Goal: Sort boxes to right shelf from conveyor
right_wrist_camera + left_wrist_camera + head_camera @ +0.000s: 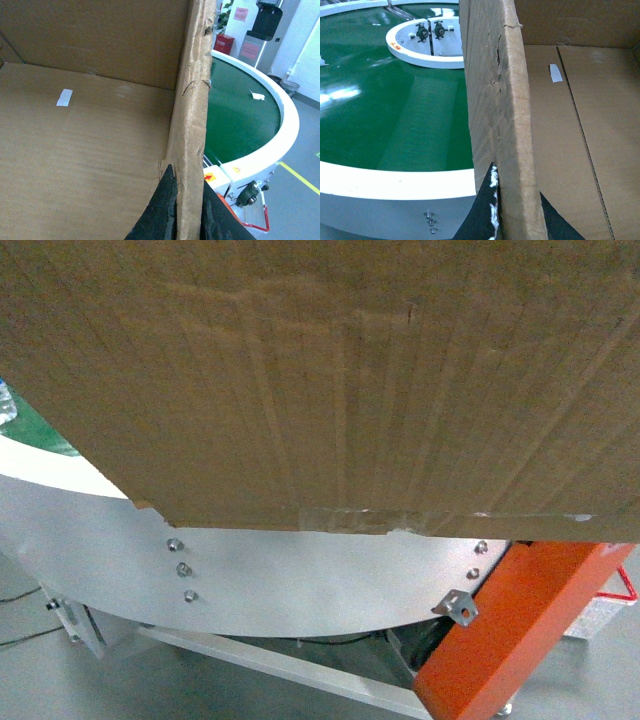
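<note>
We have the box (330, 380) pinched by both side walls — left gripper (515, 220) and right gripper (187, 215) each clamped on one — over the conveyor (390, 125) rim. Next: carry it rightward to the shelf, level.

The left hand (516, 212) straddles one wall of the box (330, 380), one finger outside it and one inside; the conveyor (390, 125) lies to that hand's outer side, with the box floor and a small sticker (555, 73) on its inner side, farther in. The right hand (187, 210) straddles the opposite wall the same way, the sticker lying inward and the belt running outward and ahead. In the head view the box fills the upper frame, with the side panel (300, 575) below it and the motor housing (510, 630) lower right.
</note>
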Controlling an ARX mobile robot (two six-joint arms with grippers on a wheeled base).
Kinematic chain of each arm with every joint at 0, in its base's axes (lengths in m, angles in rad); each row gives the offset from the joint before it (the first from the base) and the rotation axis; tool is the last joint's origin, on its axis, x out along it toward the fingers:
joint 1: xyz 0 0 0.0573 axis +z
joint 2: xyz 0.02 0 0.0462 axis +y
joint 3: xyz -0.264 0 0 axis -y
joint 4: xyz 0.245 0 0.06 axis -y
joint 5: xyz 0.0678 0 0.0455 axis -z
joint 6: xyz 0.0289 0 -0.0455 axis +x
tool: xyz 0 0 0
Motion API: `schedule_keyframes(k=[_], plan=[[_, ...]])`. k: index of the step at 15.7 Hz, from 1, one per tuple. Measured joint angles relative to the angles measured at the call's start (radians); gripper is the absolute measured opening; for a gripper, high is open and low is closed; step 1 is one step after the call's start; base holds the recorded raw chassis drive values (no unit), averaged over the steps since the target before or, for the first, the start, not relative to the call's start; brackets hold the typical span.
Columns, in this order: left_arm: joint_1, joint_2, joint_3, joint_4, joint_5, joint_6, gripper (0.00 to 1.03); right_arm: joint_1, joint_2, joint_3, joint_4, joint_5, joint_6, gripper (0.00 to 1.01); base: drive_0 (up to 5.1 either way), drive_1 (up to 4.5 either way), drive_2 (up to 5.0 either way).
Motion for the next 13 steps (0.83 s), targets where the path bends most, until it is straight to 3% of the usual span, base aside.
schedule_keyframes(k=[2,13], plan=[[0.002,0.0,0.0,-0.003,0.0,0.0,0.04,0.001,0.0,0.0,-0.001,0.0,0.0,0.04,-6.6,0.78,0.8],[0.006,-0.001,0.0,-0.003,0.001,0.0,0.04,0.006,0.002,0.0,0.0,0.0,0.0,0.04,-1.8,-1.76,-1.8]])
